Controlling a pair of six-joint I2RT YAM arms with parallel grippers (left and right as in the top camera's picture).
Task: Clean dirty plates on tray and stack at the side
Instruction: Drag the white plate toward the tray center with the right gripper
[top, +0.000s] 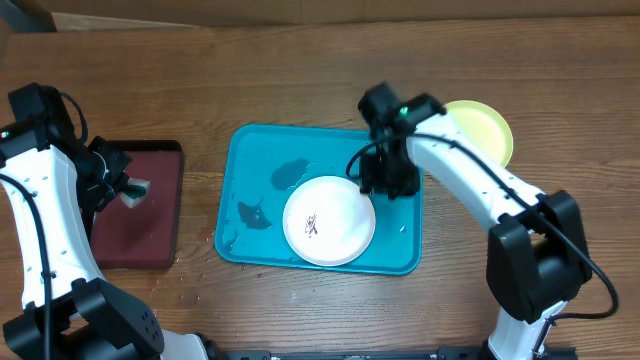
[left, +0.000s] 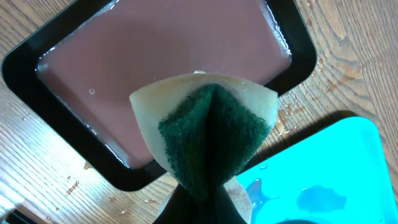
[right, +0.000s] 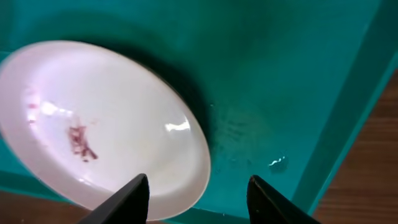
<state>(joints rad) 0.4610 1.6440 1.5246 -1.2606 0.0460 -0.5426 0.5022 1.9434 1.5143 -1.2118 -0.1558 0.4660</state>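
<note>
A white plate with a reddish-brown smear lies on the turquoise tray; it also shows in the right wrist view. A lime-green plate rests on the table right of the tray, partly hidden by the right arm. The pale blue plate is not visible. My right gripper is open and empty just above the tray beside the white plate's right rim. My left gripper is shut on a folded green-and-beige sponge, held above the maroon tray.
A black-rimmed maroon tray holding liquid sits at the left, also in the left wrist view. Water puddles lie on the turquoise tray's left half. Droplets dot the wood between the trays.
</note>
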